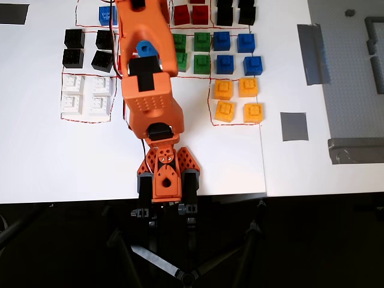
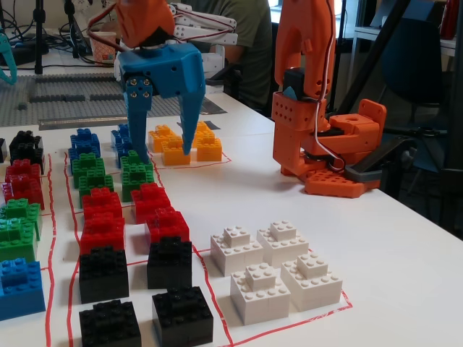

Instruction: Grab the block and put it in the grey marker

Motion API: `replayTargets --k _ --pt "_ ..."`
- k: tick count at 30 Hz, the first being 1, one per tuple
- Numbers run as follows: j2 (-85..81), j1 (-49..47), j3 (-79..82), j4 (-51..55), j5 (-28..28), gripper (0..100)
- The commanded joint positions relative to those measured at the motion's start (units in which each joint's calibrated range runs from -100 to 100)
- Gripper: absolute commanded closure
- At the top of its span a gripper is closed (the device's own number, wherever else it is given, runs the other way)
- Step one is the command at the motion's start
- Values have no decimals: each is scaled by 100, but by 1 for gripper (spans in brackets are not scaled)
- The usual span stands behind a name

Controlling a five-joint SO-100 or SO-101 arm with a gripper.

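Several red blocks (image 2: 152,201) stand in a cluster on the white table; two also show at the top edge of the overhead view (image 1: 200,14). My blue gripper (image 2: 162,152) hangs open and empty, fingers pointing down. It is above the red cluster, beside the green blocks (image 2: 134,173), and holds nothing. In the overhead view my orange arm (image 1: 147,90) covers most of the gripper. The grey marker (image 1: 294,126) is a small square tape patch right of the yellow blocks (image 1: 239,99). It is bare, and I see it just behind the yellow blocks in the fixed view.
Black (image 1: 89,49), white (image 1: 87,96), green (image 1: 203,51) and blue blocks (image 1: 235,53) stand in red-outlined groups. Long grey tape strips (image 1: 312,54) edge a grey baseplate (image 1: 354,78) on the right. My base (image 1: 161,180) is at the front edge.
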Motion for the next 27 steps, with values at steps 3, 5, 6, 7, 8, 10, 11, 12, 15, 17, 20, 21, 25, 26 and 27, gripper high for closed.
replayTargets --k 3,5,6,7,8,10,11,12,15,17,20,21,25,26,27 --pt "-711 -291 -312 104 -103 74" --pt "-668 -358 -412 104 -122 72" --pt "-668 -391 -448 88 -137 72" --pt "-668 -416 -457 55 -142 71" --pt "-677 -441 -457 23 -151 71" --pt "-651 -482 -475 -2 -186 71" --pt "-625 -499 -475 -10 -195 71" --pt "-599 -516 -475 -26 -210 71" --pt "-504 -549 -475 -67 -230 71" --pt "-469 -566 -457 -116 -249 71" --pt "-383 -590 -457 -190 -259 71" --pt "-348 -599 -475 -206 -264 71" --pt "-236 -615 -448 -345 -269 72" --pt "-202 -624 -439 -377 -274 72" --pt "-167 -640 -439 -402 -278 72"
